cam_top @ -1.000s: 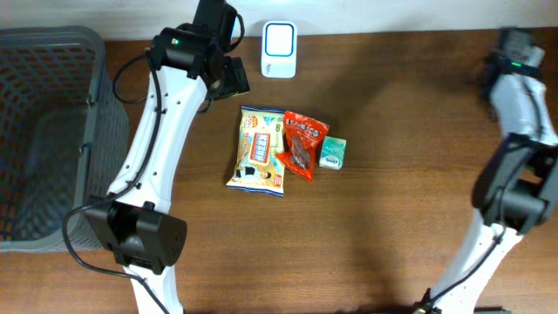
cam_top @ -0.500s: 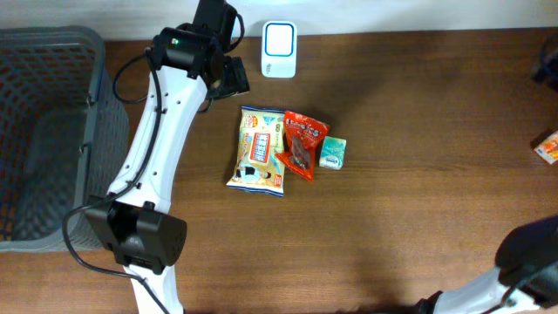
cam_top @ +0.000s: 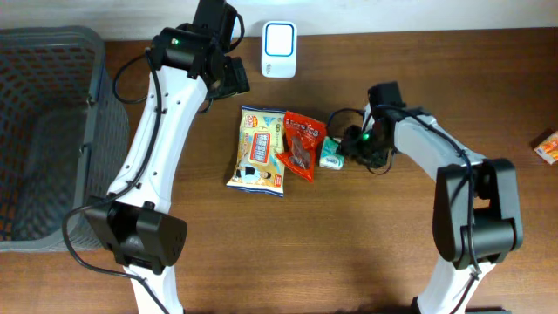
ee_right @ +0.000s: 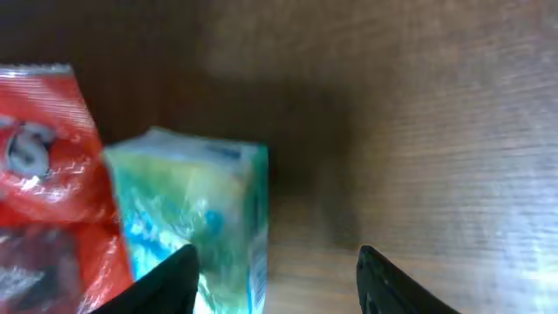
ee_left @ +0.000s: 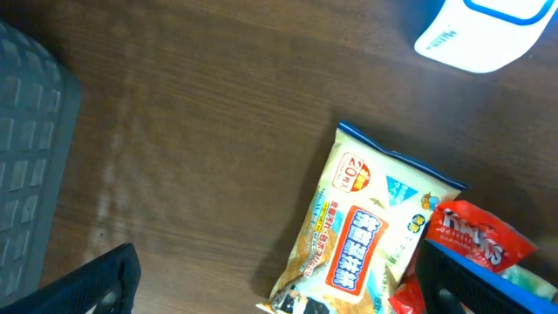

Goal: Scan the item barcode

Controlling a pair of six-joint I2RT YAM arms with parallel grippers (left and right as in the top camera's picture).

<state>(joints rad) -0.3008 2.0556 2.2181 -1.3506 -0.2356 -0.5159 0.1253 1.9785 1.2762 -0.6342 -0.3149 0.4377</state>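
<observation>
Just ahead of right fingers [ee_right: 397,283]: teal pack [ee_right: 187,209], off-centre.

Right arm [cam_top: 420,139] has swung in (from the table edge) beside the teal box [cam_top: 332,154].

A mock shop checkout: a wooden table [cam_top: 392,235] with a grey basket [cam_top: 52,131], white scanner [cam_top: 279,50] and packaged snacks [cam_top: 261,150].

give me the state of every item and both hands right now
snack bag, flat, face up
red candy bag, flat, overlapping snack bag
green box, on table, ungripped
scanner, face up, untouched
basket, upright
left hand, open, empty
right hand, open, at the green box
</observation>
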